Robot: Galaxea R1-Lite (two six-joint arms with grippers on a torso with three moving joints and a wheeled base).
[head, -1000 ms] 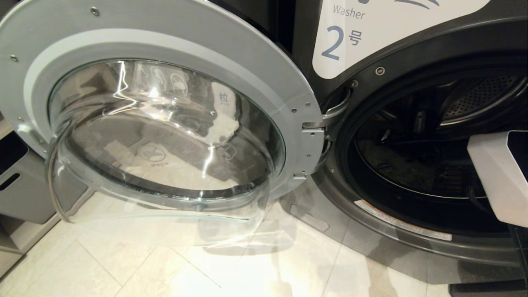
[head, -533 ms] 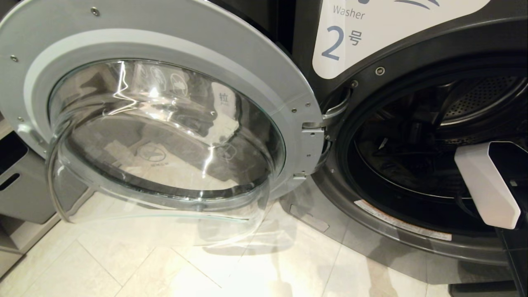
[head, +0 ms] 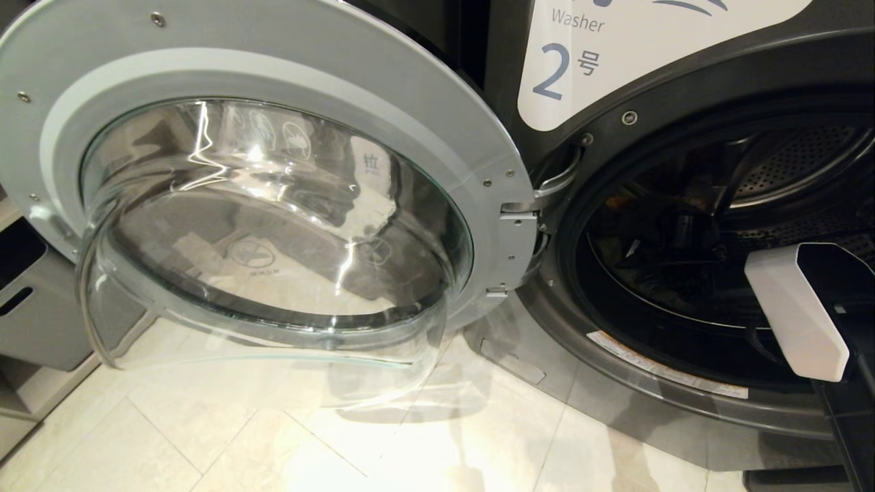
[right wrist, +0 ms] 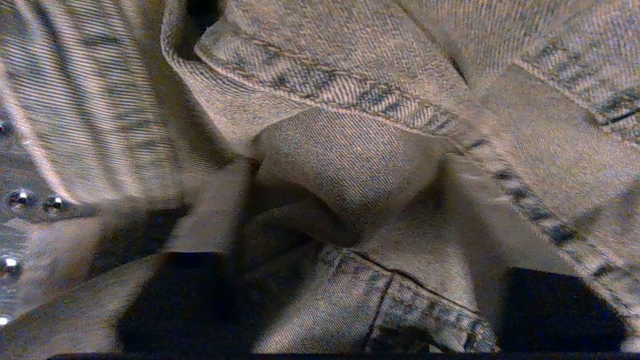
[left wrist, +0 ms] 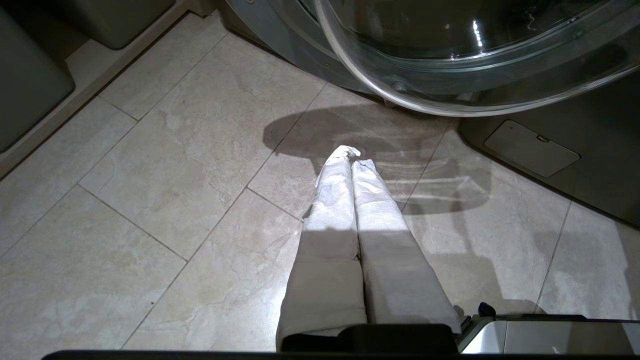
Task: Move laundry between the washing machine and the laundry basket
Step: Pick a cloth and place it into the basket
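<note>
The washing machine [head: 615, 123], marked with a blue "2", stands with its round glass door [head: 273, 205] swung wide to the left. My right arm's white forearm [head: 793, 307] reaches into the dark drum [head: 683, 260]. In the right wrist view the laundry is a grey twill garment [right wrist: 360, 85] with stitched seams that fills the picture. My right gripper [right wrist: 345, 170] is pressed into it, its pale fingers [right wrist: 215, 210] apart on either side of a raised fold. My left gripper [left wrist: 354, 155] hangs shut and empty over the floor tiles under the door. The laundry basket is out of view.
A plain grey bin [head: 34, 307] with a slot handle stands at the far left by the wall. The open door's glass bowl [left wrist: 450, 60] bulges low over the pale tiled floor [head: 273, 444]. Perforated drum metal [right wrist: 20, 200] shows beside the garment.
My right forearm has pushed farther into the drum and dropped a little. The door, the left arm and the camera have not moved.
</note>
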